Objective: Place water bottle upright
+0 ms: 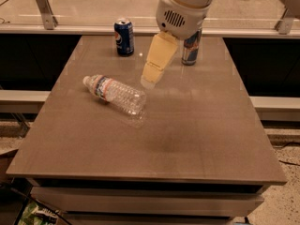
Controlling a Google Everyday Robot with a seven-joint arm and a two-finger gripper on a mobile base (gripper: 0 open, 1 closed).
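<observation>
Desk: brown flat-topped desk (197,125) carries all we see.
Bottle: clear ribbed plastic water bottle (117,94) lies on its side left of centre, white cap pointing back-left, base front-right.
Gripper: cream gripper (149,81) hangs just right of and behind that base; we cannot tell whether it is open or closed.

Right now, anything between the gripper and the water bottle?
Nothing visible. The gripper hangs beside the lying water bottle, only table between them. The Pepsi can and energy drink can stand farther back.
</observation>
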